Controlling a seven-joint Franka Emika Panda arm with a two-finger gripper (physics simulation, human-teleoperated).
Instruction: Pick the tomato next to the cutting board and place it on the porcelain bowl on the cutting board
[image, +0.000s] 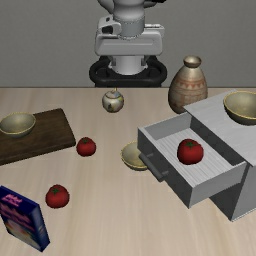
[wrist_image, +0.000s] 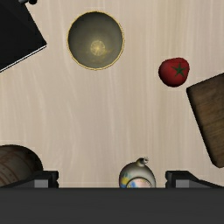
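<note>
A red tomato (image: 87, 147) lies on the table just off the dark wooden cutting board (image: 45, 140), toward the exterior view's right. A cream porcelain bowl (image: 17, 124) sits on the board's left end. From the wrist view I see the same tomato (wrist_image: 175, 71) next to the board's corner (wrist_image: 210, 118). My gripper (wrist_image: 114, 179) is open, fingertips wide apart with nothing held, high over the table's back. Under it stands a small white painted pot (wrist_image: 136, 175). My hand (image: 126, 42) hangs close to the robot's base.
A grey cabinet (image: 215, 125) has its drawer (image: 200, 170) pulled open with a tomato (image: 190, 151) inside and a bowl (image: 241, 107) on top. Also here: a brown vase (image: 188, 85), a small bowl (image: 133, 155), a third tomato (image: 57, 196), a blue box (image: 24, 217).
</note>
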